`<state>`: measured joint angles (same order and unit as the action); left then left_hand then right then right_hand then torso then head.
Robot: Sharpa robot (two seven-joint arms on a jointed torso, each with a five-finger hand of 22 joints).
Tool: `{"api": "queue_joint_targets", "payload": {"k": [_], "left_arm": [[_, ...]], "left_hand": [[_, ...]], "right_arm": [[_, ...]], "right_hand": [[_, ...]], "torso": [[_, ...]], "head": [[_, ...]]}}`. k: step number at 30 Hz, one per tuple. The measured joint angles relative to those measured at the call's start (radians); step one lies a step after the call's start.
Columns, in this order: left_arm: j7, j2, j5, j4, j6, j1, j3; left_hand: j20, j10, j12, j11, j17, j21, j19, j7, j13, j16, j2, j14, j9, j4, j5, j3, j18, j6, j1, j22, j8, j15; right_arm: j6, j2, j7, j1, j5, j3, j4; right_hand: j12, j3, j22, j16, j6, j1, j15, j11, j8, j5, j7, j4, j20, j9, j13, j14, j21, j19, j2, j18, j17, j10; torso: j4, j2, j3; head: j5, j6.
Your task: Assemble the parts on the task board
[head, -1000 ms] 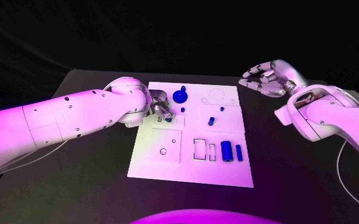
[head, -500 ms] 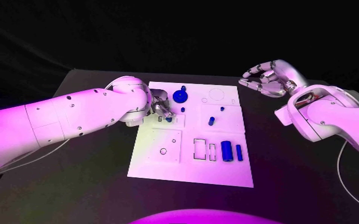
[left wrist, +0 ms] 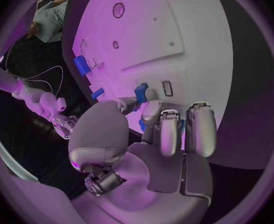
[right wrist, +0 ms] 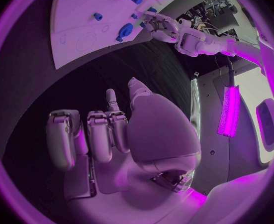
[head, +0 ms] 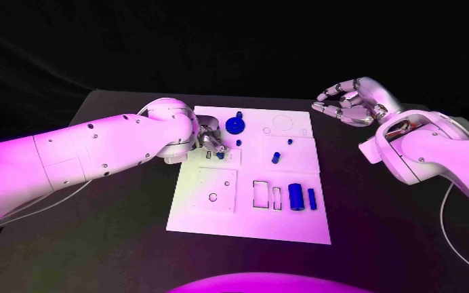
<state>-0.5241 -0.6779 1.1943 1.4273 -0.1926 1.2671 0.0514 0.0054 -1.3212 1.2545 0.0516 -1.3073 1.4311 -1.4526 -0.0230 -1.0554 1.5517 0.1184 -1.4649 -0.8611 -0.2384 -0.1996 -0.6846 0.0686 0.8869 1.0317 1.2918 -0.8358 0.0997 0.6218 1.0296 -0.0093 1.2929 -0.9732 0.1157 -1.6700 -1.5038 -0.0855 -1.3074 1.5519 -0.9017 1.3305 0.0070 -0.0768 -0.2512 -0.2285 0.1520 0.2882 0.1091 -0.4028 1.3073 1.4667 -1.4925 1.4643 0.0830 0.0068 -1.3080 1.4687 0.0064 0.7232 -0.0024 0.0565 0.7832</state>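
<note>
Partly hidden behind its own arm, the left hand pinches a small blue part over the task board; the right hand hovers empty, fingers loosely curled apart.

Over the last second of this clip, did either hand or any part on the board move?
Hardly anything. The left hand stays over the task board's left edge, fingers on a small blue part, with only a slight shift of its arm. The right hand still hovers off the board's far right corner, holding nothing. The blue parts on the board lie where they were.
</note>
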Motion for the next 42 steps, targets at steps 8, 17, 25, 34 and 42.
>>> {"api": "queue_joint_targets", "payload": {"k": [8, 17, 25, 34, 42], "left_arm": [[-0.001, 0.000, 0.001, -0.001, -0.002, 0.000, 0.000], [-0.003, 0.000, 0.003, -0.003, -0.002, 0.000, 0.000], [-0.004, 0.000, 0.005, -0.004, -0.002, 0.000, 0.000], [-0.004, 0.000, 0.006, -0.003, -0.004, 0.000, 0.000], [-0.004, -0.001, 0.010, -0.001, -0.007, 0.000, 0.000]], "left_hand": [[0.000, 0.000, 0.004, 0.000, 0.000, 0.000, 0.000, 0.001, -0.002, 0.000, 0.013, 0.000, 0.002, -0.012, 0.000, 0.012, 0.000, 0.001, -0.020, 0.000, 0.000, 0.000], [0.000, -0.003, 0.004, -0.003, 0.000, 0.000, 0.000, 0.005, -0.003, 0.000, 0.023, 0.000, 0.004, -0.042, 0.000, 0.042, 0.000, 0.005, -0.047, 0.000, 0.000, 0.000], [0.000, -0.007, 0.008, 0.000, 0.000, 0.000, 0.000, 0.006, -0.006, 0.004, 0.019, 0.000, 0.005, -0.053, 0.000, 0.053, 0.000, 0.005, -0.069, 0.002, 0.000, 0.000], [0.000, -0.007, 0.008, 0.000, 0.000, 0.000, 0.000, 0.009, -0.010, 0.004, 0.020, 0.000, 0.005, -0.050, 0.000, 0.055, 0.000, 0.009, -0.070, 0.002, 0.000, 0.000], [0.000, -0.007, 0.008, 0.000, 0.000, 0.000, 0.000, 0.009, -0.010, 0.004, 0.020, 0.000, 0.005, -0.048, 0.000, 0.057, 0.000, 0.009, -0.070, 0.002, -0.001, 0.000]], "right_arm": [[0.000, 0.001, 0.000, 0.000, -0.002, 0.000, 0.000], [0.000, 0.001, 0.000, 0.000, -0.004, 0.000, -0.001], [0.001, 0.001, 0.000, 0.000, -0.004, 0.000, -0.001], [0.001, 0.001, 0.000, 0.000, -0.005, 0.000, -0.001], [0.001, 0.001, 0.000, 0.000, -0.005, 0.000, -0.001]], "right_hand": [[0.000, 0.003, 0.000, -0.004, 0.000, -0.005, 0.000, 0.000, 0.000, 0.000, 0.000, 0.003, 0.000, 0.000, 0.000, 0.000, 0.000, 0.000, 0.005, 0.000, 0.000, 0.000], [0.000, 0.003, -0.001, -0.004, 0.000, -0.013, 0.000, 0.000, 0.000, 0.000, 0.000, 0.003, 0.000, -0.001, 0.001, 0.000, 0.000, 0.000, 0.003, 0.000, 0.000, 0.000], [0.000, 0.006, -0.001, -0.004, 0.000, -0.016, 0.000, 0.000, -0.004, 0.000, 0.000, 0.006, 0.000, -0.002, 0.001, 0.000, 0.000, 0.000, 0.003, 0.000, 0.000, 0.000], [0.000, 0.006, 0.000, -0.004, 0.000, -0.016, 0.000, 0.000, -0.004, 0.000, 0.000, 0.006, 0.000, -0.002, 0.001, 0.000, 0.000, 0.000, 0.003, 0.000, 0.000, 0.000], [0.000, 0.008, 0.000, -0.004, 0.000, -0.016, 0.000, 0.000, -0.004, 0.000, 0.000, 0.003, 0.000, -0.002, 0.001, 0.000, 0.000, 0.000, 0.003, 0.000, 0.000, 0.000]], "torso": [[0.0004, 0.000, 0.0000], [0.0004, 0.000, 0.0004], [0.0003, 0.000, 0.0004], [0.0003, 0.000, 0.0003], [0.0002, 0.000, 0.0003]], "head": [[0.000, 0.000], [0.000, 0.000], [-0.001, 0.001], [-0.001, 0.003], [-0.002, 0.004]]}}
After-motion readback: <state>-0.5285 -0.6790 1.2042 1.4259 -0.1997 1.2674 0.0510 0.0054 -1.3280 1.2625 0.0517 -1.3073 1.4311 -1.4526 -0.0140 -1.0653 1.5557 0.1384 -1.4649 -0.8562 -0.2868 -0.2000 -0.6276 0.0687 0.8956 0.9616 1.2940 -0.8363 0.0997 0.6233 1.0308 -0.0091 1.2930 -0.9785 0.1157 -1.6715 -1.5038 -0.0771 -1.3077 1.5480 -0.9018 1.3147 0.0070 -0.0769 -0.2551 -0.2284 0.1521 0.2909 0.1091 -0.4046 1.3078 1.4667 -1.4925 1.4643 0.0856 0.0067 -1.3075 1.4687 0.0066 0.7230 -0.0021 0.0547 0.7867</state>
